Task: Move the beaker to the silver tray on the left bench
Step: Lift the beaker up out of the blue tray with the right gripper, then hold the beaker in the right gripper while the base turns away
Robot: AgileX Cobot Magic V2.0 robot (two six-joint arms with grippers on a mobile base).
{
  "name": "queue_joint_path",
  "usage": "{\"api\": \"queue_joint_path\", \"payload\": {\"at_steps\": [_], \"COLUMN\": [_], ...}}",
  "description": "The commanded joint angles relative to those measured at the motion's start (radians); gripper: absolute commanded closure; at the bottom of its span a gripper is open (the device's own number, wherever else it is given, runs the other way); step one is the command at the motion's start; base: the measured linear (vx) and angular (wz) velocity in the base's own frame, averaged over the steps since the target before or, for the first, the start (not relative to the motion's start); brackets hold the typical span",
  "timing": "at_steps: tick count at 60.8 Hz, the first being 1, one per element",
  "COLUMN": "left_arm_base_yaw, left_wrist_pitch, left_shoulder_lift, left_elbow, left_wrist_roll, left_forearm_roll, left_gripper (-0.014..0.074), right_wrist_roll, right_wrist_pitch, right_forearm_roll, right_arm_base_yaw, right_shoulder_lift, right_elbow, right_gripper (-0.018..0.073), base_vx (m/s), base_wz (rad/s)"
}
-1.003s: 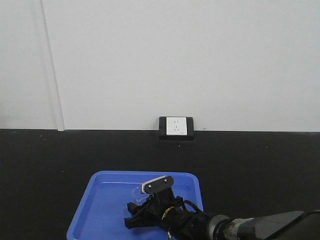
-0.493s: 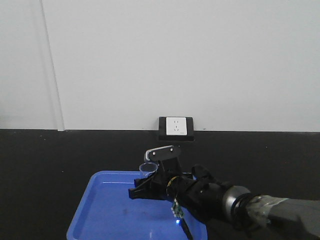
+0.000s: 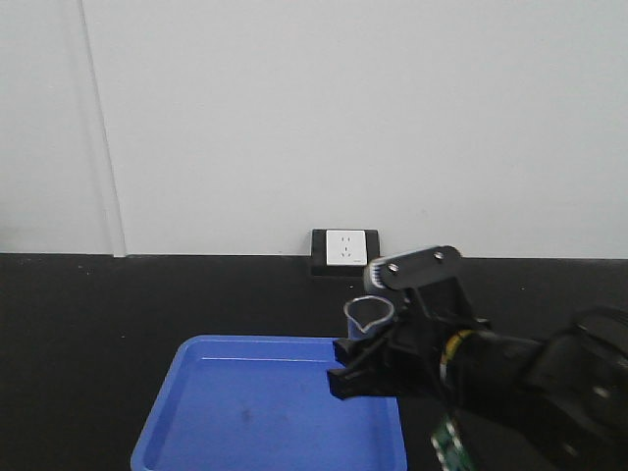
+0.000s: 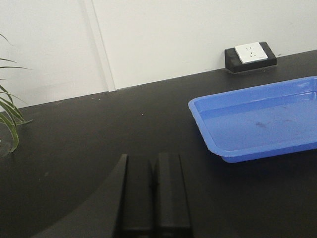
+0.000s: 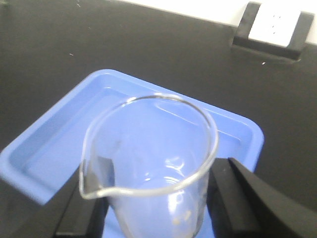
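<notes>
beaker (image 3: 369, 316) over tray (image 3: 245, 402), socket (image 3: 345, 250) behind tray

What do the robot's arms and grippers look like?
Both grippers are matt black. The left gripper has two flat, blocky fingers. The right gripper has wedge-shaped fingers; on its arm sit a grey rounded plate with two dark screws and a small green circuit board.

Blue tray (image 3: 245, 412) lying on black bench (image 3: 98, 324), sitting under the right gripper (image 5: 156, 203) and stretching off to its left. White socket (image 3: 345, 251) in black housing sitting beyond it, against white wall (image 3: 343, 118). Green leaves (image 4: 7, 119) poking in well left of the left gripper (image 4: 152, 198).
</notes>
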Motion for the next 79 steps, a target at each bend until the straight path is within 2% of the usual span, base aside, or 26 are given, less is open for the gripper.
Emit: {"api": "queue_joint_path", "payload": {"at_steps": [1, 12, 30, 39, 79], "left_arm_base_yaw": [-0.006, -0.006, -0.006, -0.006, -0.006], "left_wrist_pitch": [-0.078, -0.078, -0.078, -0.078, -0.078], "left_shoulder_lift": [-0.008, -0.008, -0.008, -0.008, -0.008], "left_elbow": [0.020, 0.020, 0.020, 0.020, 0.020], "left_wrist_roll": [-0.006, -0.006, -0.006, -0.006, -0.006], "left_forearm_roll": [-0.005, -0.005, -0.005, -0.005, -0.005], "left_gripper": [0.0595, 0.0595, 0.0595, 0.0595, 0.0595], "right_wrist_roll": [-0.009, -0.011, -0.007, -0.018, -0.018], "right_wrist_pitch": [-0.121, -0.117, -0.097, -0.084, -0.065], "right_forearm_roll": [-0.018, -0.020, -0.022, -0.075, -0.071], "right_arm_base_yaw": [-0.005, -0.005, -0.005, -0.005, -0.005], "right_shoulder_lift": [-0.195, -0.495, -0.824, -0.885, -0.885], "right_elbow": [0.109, 0.371, 0.613, 0.639, 0.639], "right_gripper": [0.0573, 0.0573, 0.0573, 0.0573, 0.0571], "base_vx": [0.00, 0.00, 0.00, 0.00, 0.00], "base_wz": [0.00, 0.00, 0.00, 0.00, 0.00]}}
